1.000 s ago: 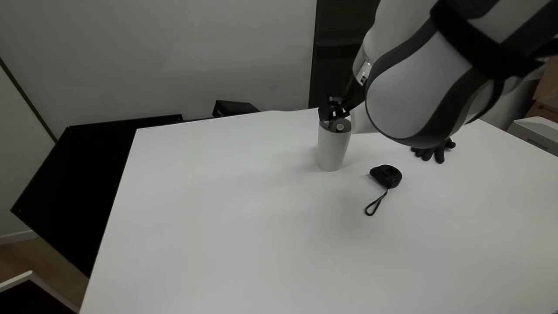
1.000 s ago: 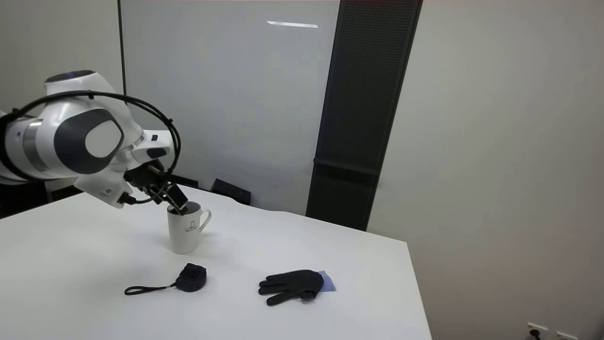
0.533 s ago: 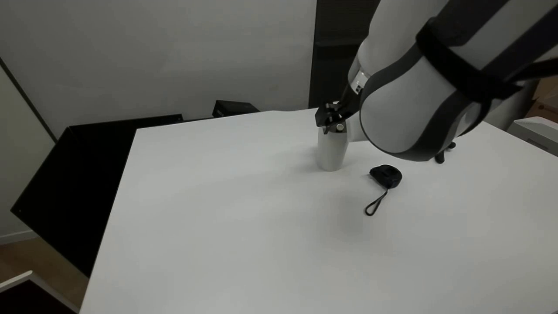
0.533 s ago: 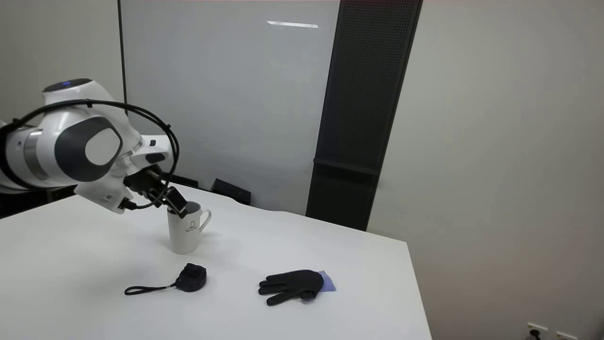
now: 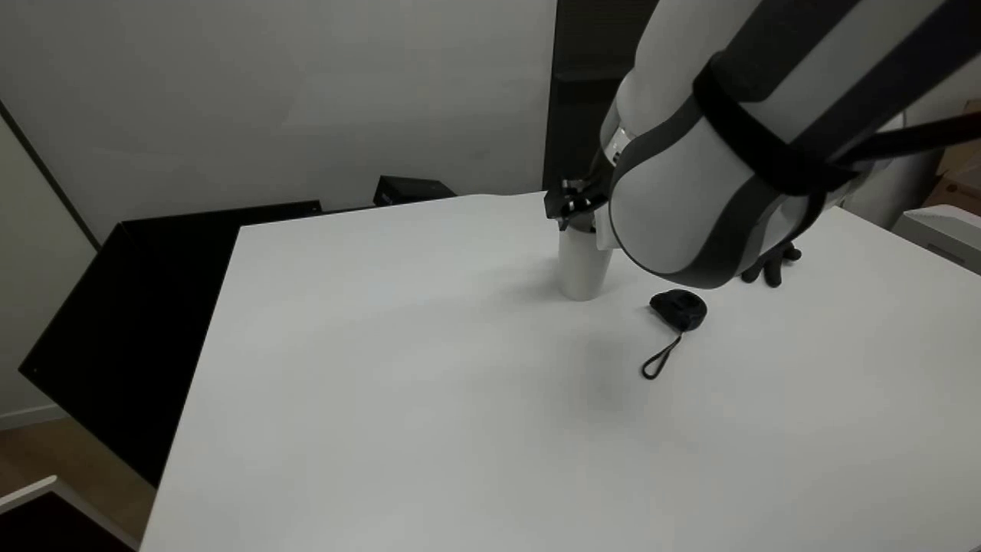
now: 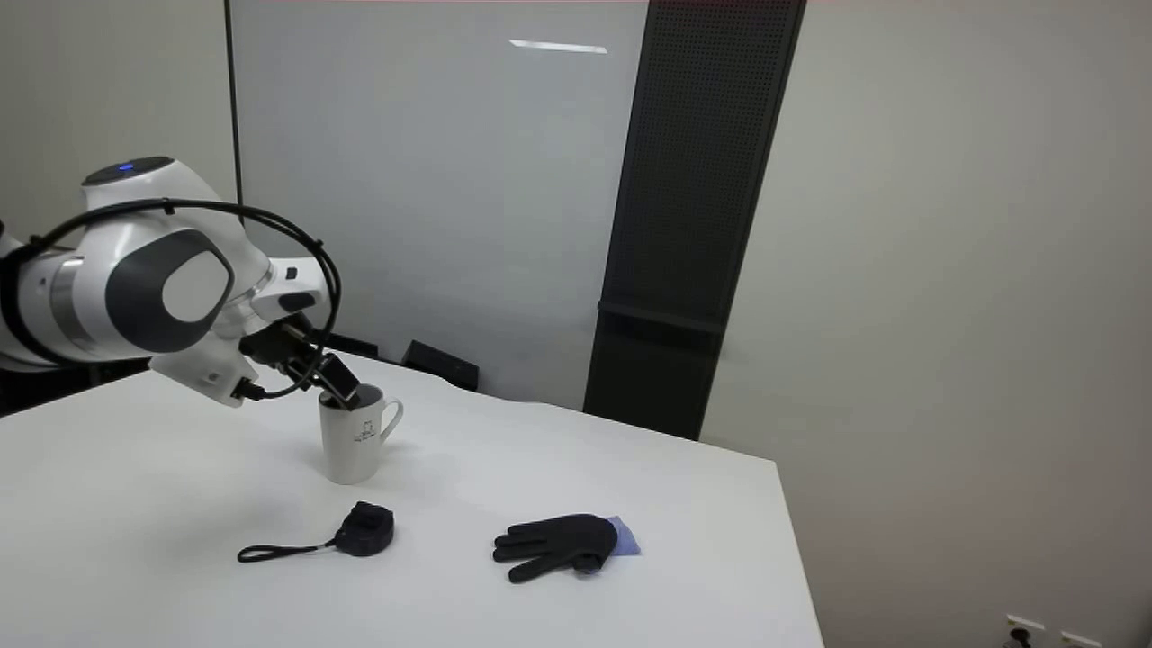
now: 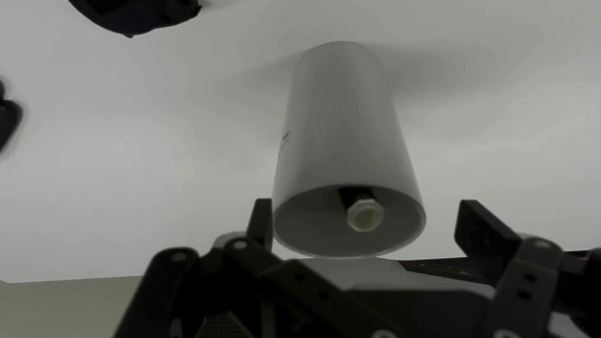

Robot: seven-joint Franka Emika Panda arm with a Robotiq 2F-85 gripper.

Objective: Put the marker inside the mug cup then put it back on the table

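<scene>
Nearest in the wrist view, the gripper (image 7: 365, 211) stands with its fingers wide apart — one just beside the rim of the mug (image 7: 345, 117), the other well away from it. Inside the mug sits the marker (image 7: 365, 217), its pale end showing in the opening. The mug rests upright on the white table (image 7: 141, 202), a black tape measure (image 6: 365, 531) near it. In an exterior view, a black glove (image 6: 558, 544) lies farther off — and a dark panel (image 6: 693, 225) rises behind.

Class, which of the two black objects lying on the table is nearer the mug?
The rounded object with the cord loop; the glove lies farther from the mug.
</scene>
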